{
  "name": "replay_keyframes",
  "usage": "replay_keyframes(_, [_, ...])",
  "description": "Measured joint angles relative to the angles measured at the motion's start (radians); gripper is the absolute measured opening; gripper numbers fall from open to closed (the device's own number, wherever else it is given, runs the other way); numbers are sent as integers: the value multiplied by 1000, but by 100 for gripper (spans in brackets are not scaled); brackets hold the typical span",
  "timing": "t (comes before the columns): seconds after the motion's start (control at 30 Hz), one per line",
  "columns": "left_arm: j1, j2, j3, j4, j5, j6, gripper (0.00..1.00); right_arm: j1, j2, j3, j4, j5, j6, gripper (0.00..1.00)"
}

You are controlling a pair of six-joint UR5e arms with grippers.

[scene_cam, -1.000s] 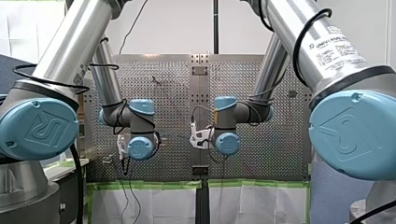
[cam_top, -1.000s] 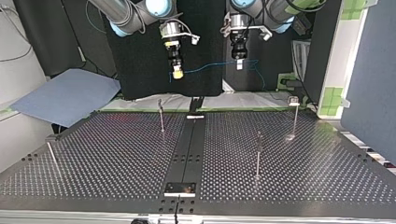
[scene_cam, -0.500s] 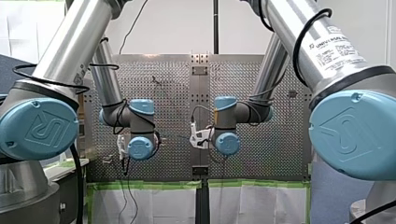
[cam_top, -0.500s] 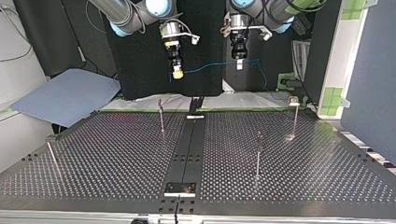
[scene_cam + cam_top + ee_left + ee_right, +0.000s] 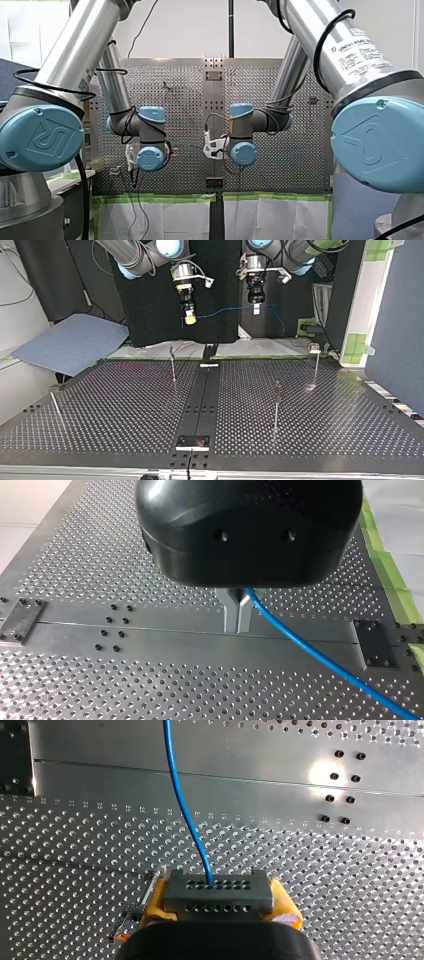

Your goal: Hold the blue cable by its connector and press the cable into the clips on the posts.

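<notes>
The thin blue cable (image 5: 225,311) hangs stretched between my two grippers above the table's far edge in the top view. My right gripper (image 5: 217,900) is shut on the cable's grey connector (image 5: 218,890), its yellow pads (image 5: 156,902) on either side; the cable (image 5: 182,810) runs straight ahead from it. My left gripper (image 5: 238,627) has its metal fingers shut on the cable (image 5: 310,652), which trails off to one side. In the top view my right gripper (image 5: 190,317) is left of my left gripper (image 5: 256,308). Thin posts (image 5: 172,362) (image 5: 276,400) (image 5: 315,360) stand on the table below.
Another post (image 5: 54,402) leans near the top view's left edge. The perforated table (image 5: 125,415) has a dark centre strip (image 5: 200,400) with a small plate (image 5: 192,441). A blue sheet (image 5: 70,342) lies beyond the table's left corner. Green tape (image 5: 160,198) marks the edge in the front view.
</notes>
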Motion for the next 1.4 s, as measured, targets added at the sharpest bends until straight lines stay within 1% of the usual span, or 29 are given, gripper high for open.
replay_keyframes(0.93, [3, 1, 1, 0, -1, 0, 0, -1, 0, -1, 2, 2, 0, 0])
replay_keyframes(1.03, [3, 1, 1, 0, -1, 0, 0, -2, 12, -7, 8, 5, -1, 0])
replay_keyframes(1.27, [3, 2, 2, 0, -2, 0, 0, -3, 70, -10, 12, 6, -1, 0])
replay_keyframes(1.4, [3, 2, 2, 0, -2, 0, 0, -3, 84, -11, 12, 6, -2, 0])
